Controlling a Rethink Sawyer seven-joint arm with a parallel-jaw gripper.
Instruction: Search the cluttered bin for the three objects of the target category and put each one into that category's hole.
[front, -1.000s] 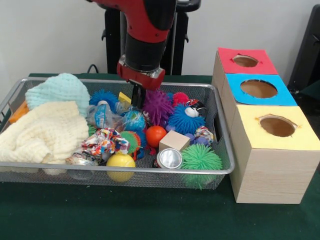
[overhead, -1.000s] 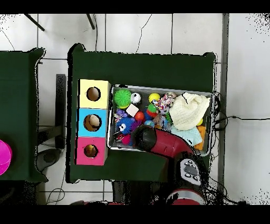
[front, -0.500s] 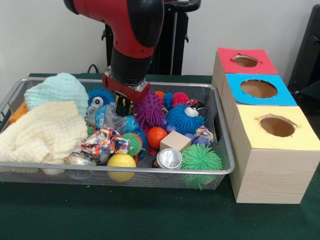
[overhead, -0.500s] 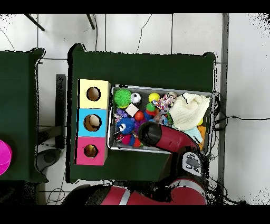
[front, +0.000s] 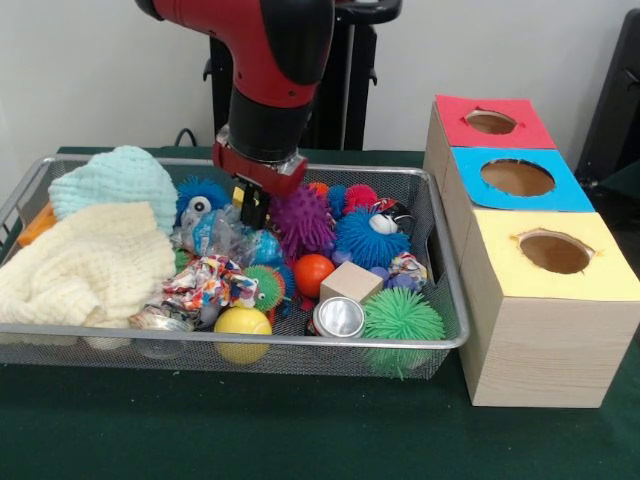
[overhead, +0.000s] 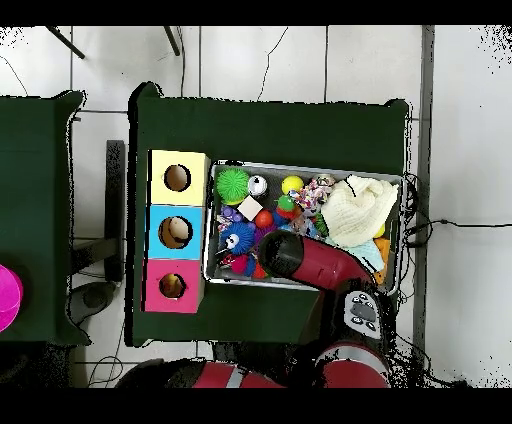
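A wire bin (front: 250, 340) holds a jumble: a purple spiky ball (front: 303, 220), a blue spiky ball (front: 365, 240), a green spiky ball (front: 402, 315), an orange ball (front: 312, 272), a yellow ball (front: 242, 325), a wooden cube (front: 349, 281), a metal can (front: 339, 317) and a crumpled clear bottle (front: 215, 235). My gripper (front: 252, 205) hangs low at the back of the bin, between the bottle and the purple ball, with something yellow beside it. In the overhead view the red arm (overhead: 295, 255) covers the gripper.
A wooden box stands beside the bin with a red hole (front: 491, 122), a blue hole (front: 517, 177) and a yellow hole (front: 554, 251). A cream cloth (front: 85, 265) and a mint knitted cloth (front: 115, 180) fill the bin's other end.
The gripper moved sideways from above the purple ball toward the crumpled bottle and dropped lower, then came back up a little. The purple ball has shifted a little left and the green-and-orange spiky ball has turned.
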